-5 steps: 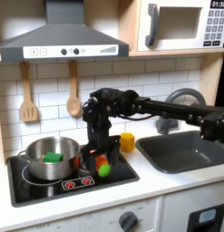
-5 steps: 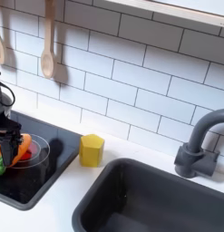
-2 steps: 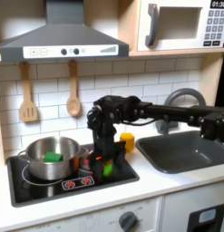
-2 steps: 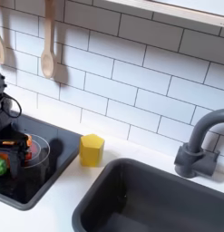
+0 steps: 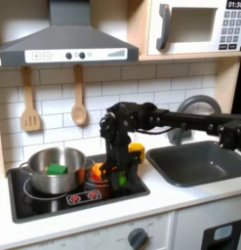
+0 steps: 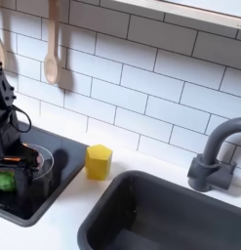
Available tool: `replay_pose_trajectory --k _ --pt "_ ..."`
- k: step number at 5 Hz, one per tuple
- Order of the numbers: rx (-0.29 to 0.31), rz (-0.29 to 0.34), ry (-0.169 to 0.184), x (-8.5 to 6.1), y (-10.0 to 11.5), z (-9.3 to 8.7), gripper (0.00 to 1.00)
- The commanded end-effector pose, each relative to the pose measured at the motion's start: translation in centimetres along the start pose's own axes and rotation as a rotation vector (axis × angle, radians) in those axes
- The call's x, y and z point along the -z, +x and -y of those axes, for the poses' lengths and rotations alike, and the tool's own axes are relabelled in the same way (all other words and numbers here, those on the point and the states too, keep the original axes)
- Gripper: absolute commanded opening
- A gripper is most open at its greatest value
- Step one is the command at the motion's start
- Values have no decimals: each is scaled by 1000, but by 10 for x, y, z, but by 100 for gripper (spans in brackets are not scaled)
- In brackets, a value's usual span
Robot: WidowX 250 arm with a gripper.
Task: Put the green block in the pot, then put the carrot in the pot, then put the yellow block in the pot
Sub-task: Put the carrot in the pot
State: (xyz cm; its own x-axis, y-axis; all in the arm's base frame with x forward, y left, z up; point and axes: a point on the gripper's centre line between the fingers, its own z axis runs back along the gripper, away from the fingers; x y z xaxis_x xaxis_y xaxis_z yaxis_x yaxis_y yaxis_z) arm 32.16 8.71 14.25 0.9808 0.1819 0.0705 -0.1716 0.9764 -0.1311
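The gripper (image 5: pixel 114 172) is standing over the stove (image 5: pixel 54 198), right of the pot (image 5: pixel 54 168) in the first exterior view, and is clamping the carrot (image 5: pixel 99 172), whose orange body is sticking out to the first exterior view's left and whose green tip is showing low between the fingers. In the second exterior view the gripper (image 6: pixel 9 168) is sitting at the left edge, with the carrot's (image 6: pixel 5 180) green end below it. Compared with a second ago, the arm is standing slightly farther right in the first exterior view, and the carrot is riding at about the same height and showing more orange. The green block (image 5: pixel 58 169) is lying inside the pot, as before. The yellow block (image 6: pixel 99 161) is resting on the counter (image 6: pixel 63 220) between stove and sink (image 6: pixel 171 215), unmoved; in the first exterior view it (image 5: pixel 138 151) is peeking out just right of the arm.
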Motion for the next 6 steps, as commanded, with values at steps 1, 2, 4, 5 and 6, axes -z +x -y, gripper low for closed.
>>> replay_pose_trajectory --k 1,2,4,5,6 --pt "7 -1 1 0 0 5 0" --pt "-3 -3 3 0 -3 2 0" --pt "61 46 23 -23 -9 21 0" --pt "65 86 21 -39 -12 29 0" --pt "51 119 32 -57 -16 26 0"
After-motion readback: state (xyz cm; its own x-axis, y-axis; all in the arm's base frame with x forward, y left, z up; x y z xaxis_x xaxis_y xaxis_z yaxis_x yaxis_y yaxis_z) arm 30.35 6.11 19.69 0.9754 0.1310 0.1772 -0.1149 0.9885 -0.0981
